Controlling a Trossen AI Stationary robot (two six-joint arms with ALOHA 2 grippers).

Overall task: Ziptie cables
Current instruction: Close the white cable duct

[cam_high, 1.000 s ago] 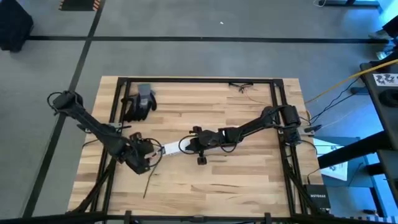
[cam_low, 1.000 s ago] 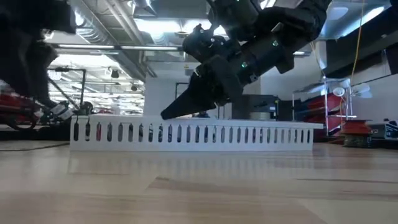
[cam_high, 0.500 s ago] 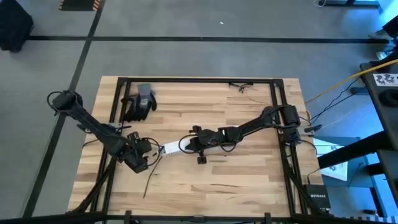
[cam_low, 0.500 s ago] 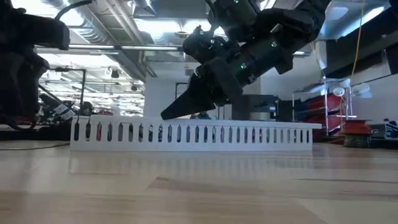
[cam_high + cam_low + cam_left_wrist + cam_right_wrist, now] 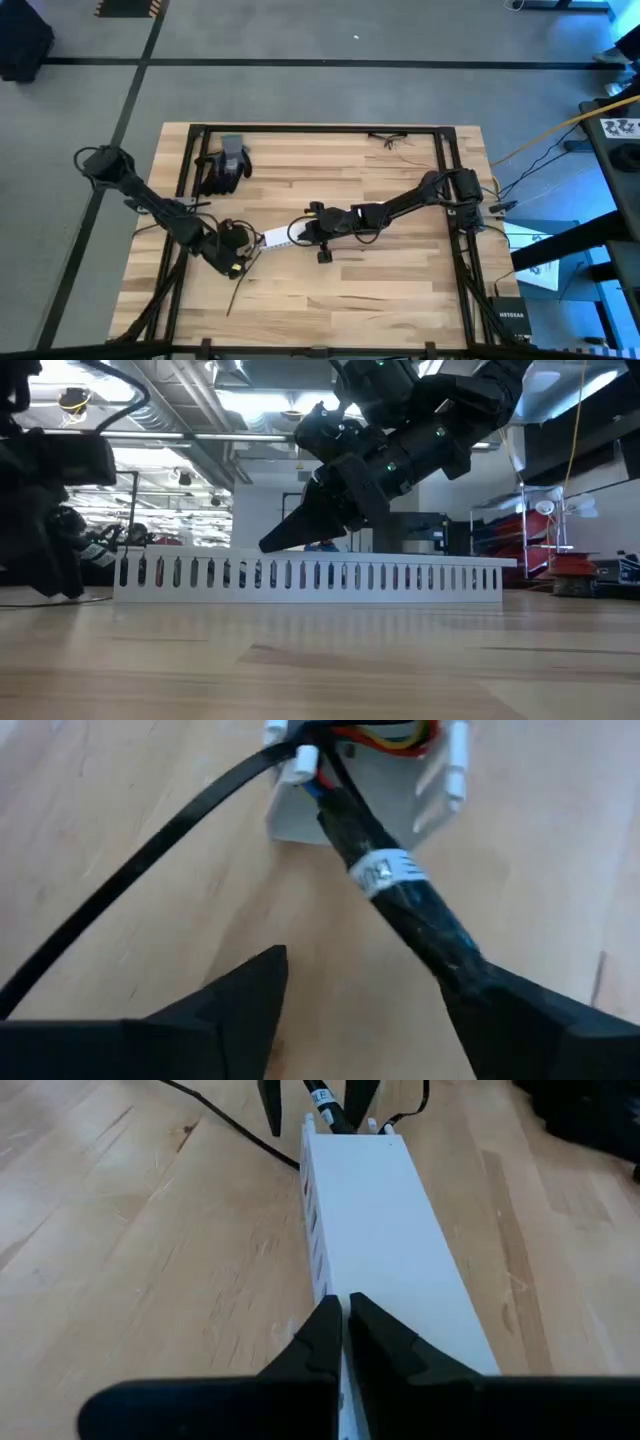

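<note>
left pincer (image 5: 370, 990) open by cables (image 5: 400, 880)

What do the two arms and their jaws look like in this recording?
Both arms are matte black, built of jointed segments with thin black cords looped alongside. The left arm and right arm match. The right gripper tapers to pointed black tips and its body shows small green lights. The left gripper has wedge-shaped black fingers; its body shows a small green-yellow light.
</note>
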